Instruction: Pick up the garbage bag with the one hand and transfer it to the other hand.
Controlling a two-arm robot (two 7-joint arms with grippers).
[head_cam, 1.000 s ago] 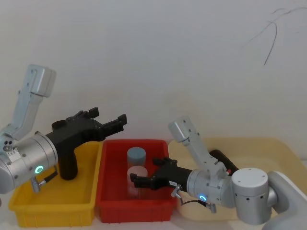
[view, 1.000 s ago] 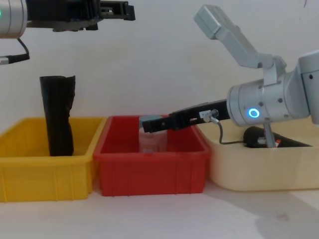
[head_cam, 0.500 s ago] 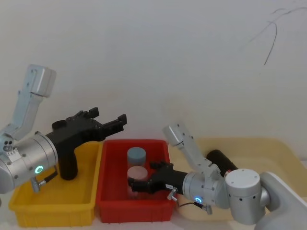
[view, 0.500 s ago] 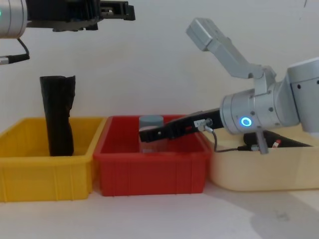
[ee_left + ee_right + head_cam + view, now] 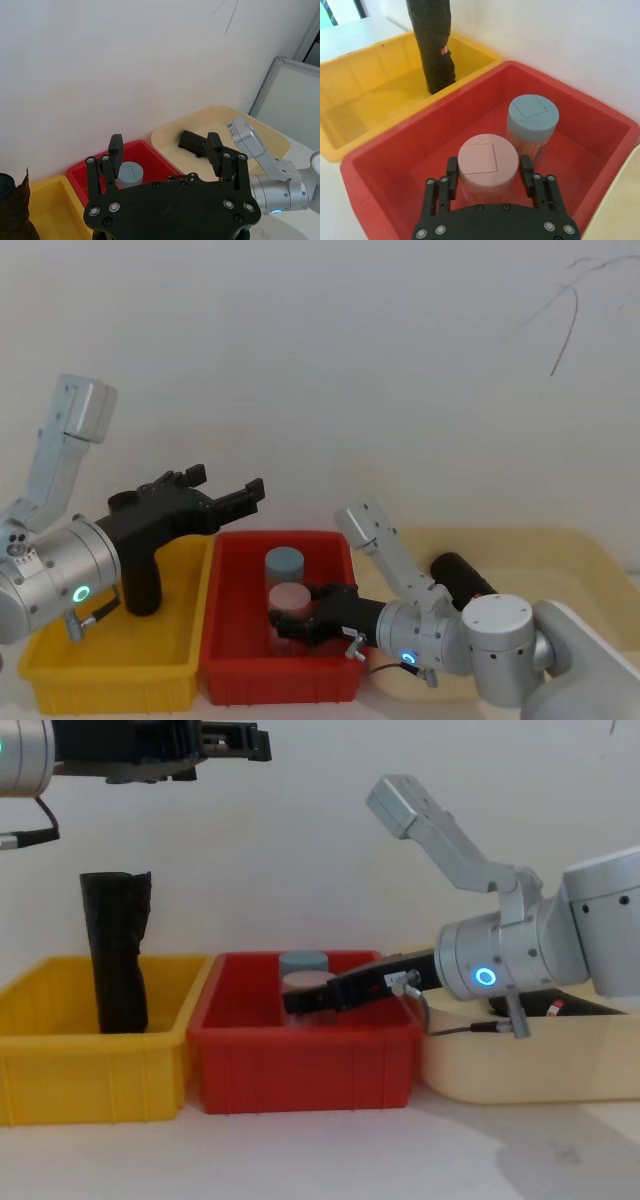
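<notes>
The garbage bag (image 5: 461, 574) lies on its side in the cream tray (image 5: 565, 550) on the robot's right, and neither pincer touches it. From the head view it is a black roll slanting back toward the wall, partly behind the right arm. The chest view, looking across the tray's wall, adds a small red-and-white band near the roll's end (image 5: 556, 1007). The left wrist view shows it from above, alone on the tray floor (image 5: 193, 142).

The right gripper (image 5: 289, 621) is well apart from the bag, reaching across into the red bin (image 5: 232, 645) next door. Its fingers (image 5: 451, 176) are spread and stand on either side of a pink-lidded jar (image 5: 487, 161). The right wrist view shows them just beside the jar's wall, though I cannot tell if they press on it. A blue-lidded jar (image 5: 532, 116) stands just behind the pink one. From the chest view the two jars overlap, and the pincer comes in low over the bin's rim.

The left gripper (image 5: 226, 483) hangs high above the yellow bin (image 5: 108, 682), its fingers (image 5: 116, 149) wide apart and holding nothing. In that bin a taller black roll (image 5: 118, 950) with a ragged top stands upright.
</notes>
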